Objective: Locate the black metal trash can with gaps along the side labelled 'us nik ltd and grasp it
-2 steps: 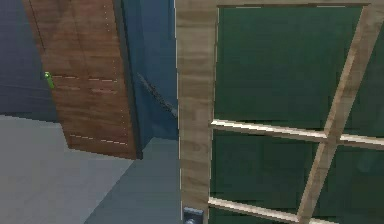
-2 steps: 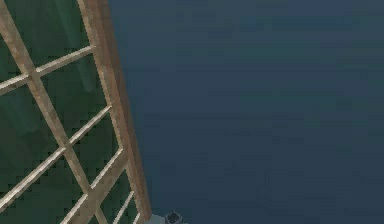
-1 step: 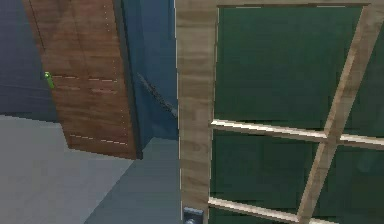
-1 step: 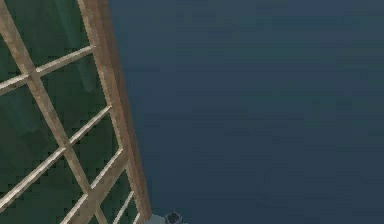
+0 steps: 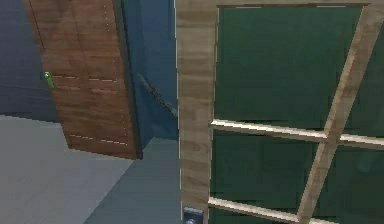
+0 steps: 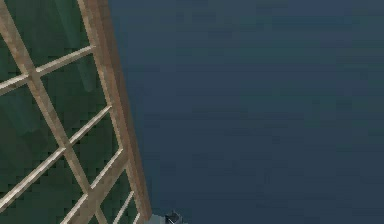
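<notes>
Because the robot faced a tall light-wood frame (image 5: 195, 100) glazed with dark green panes, it could not be told where the black metal trash can with gaps along its side stood, nor which way it lay from the gripper. The gripper's own state could not be told either. The frame's pale, grainy bars crossed the smooth green glass as slanting mullions, and a small grey-blue fitting (image 5: 190, 213) sat at the foot of its upright. In the arm side view the same frame (image 6: 112, 90) leaned along the left, hard against a flat, matte dark blue wall (image 6: 260, 100). At the forward view's left a brown plank door (image 5: 90, 70) with a small greenish handle (image 5: 47, 79) stood against that blue wall, above a plain grey floor (image 5: 60, 170). The coming move probably turned on the base rather than the arm, swinging toward the open floor at the forward view's left to search on.
</notes>
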You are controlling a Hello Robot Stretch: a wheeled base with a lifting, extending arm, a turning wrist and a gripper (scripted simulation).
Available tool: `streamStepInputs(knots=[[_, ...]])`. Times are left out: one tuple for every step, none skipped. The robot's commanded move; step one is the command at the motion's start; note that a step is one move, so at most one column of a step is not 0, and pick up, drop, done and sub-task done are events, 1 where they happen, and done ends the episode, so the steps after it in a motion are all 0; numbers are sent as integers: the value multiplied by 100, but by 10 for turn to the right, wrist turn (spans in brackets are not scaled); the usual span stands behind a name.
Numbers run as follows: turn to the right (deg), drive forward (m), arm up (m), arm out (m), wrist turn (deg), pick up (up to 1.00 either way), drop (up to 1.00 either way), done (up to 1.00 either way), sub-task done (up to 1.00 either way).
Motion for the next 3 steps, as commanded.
streamStepInputs(knots=[[0, 0, 0, 0, 210, 0, 0, 0, 0], [0, 0, -30, 0, 0, 0, 0, 0, 0], [0, 0, 0, 0, 0, 100, 0, 0, 0]])
